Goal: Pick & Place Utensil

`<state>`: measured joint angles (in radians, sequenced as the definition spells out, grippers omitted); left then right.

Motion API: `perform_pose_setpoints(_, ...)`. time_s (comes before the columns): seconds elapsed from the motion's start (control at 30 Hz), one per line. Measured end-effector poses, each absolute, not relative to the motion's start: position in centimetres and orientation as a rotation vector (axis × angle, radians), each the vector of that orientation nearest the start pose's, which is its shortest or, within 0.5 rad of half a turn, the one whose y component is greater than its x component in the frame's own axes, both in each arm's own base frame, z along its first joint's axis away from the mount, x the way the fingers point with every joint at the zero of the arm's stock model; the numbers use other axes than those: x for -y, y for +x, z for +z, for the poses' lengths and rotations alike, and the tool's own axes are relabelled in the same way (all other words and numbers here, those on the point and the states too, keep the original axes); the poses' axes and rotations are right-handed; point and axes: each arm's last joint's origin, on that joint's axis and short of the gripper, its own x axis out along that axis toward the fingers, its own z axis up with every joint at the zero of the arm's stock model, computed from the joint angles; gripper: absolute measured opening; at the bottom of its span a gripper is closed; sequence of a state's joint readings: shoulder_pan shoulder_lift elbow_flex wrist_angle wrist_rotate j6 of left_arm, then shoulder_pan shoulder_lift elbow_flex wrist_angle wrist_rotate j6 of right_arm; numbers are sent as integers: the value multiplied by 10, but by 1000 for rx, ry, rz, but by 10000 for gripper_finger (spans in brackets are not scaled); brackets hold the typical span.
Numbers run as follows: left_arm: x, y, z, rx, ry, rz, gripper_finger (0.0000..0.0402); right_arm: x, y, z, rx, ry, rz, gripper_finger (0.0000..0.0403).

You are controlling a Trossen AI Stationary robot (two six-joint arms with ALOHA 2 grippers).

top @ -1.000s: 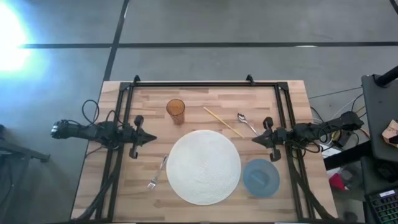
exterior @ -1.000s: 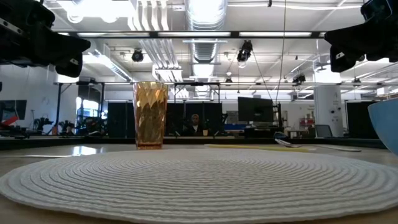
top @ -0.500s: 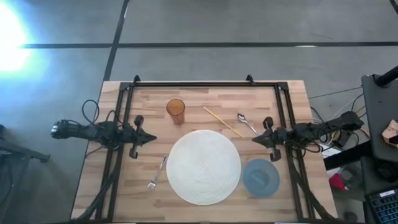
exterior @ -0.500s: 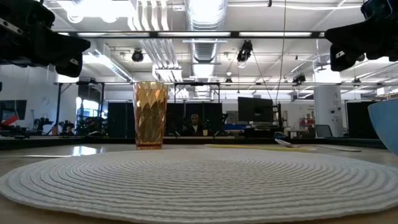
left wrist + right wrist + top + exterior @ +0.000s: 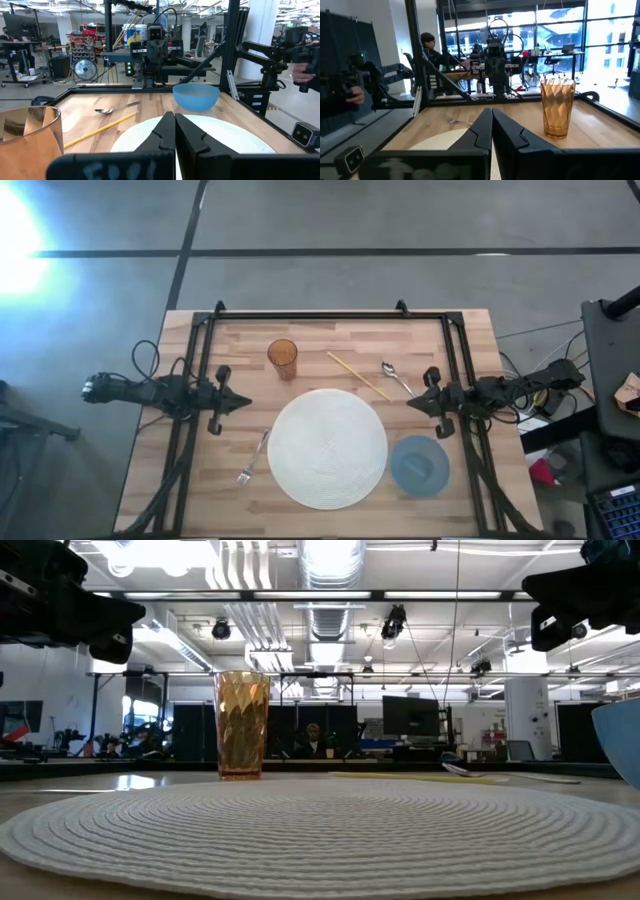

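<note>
Progress: nothing picked yet.
Fork (image 5: 253, 457): lying well clear of left gripper (image 5: 243, 404), fingers together.
Spoon (image 5: 396, 378): probably untouched, near right gripper (image 5: 412, 405), fingers together.

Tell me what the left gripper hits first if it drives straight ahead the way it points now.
The left gripper, shut, points across the table toward the right gripper. Going level, it would pass above the white placemat and likely meet that gripper first. The height above the mat is hard to judge.
</note>
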<state>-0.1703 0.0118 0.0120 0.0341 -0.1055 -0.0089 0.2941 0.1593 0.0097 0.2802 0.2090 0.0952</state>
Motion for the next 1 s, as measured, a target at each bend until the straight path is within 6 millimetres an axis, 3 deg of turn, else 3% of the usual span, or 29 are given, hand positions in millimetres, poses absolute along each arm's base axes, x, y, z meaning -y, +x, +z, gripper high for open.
perform_pose_setpoints(0.17, 14, 97, 170, 33, -15, -65, 0, -25, 103, 181, 122, 131, 89, 23)
perform_pose_setpoints(0.4, 14, 97, 170, 33, -29, -65, 0, -24, 102, 188, 122, 131, 57, 96)
perform_pose_setpoints(0.7, 14, 97, 170, 32, -64, -67, 0, -18, 87, 255, 34, 28, 27, 176)
perform_pose_setpoints(1.0, 14, 97, 170, 31, -65, -67, 0, -15, 78, 316, -151, 22, -2, 190)
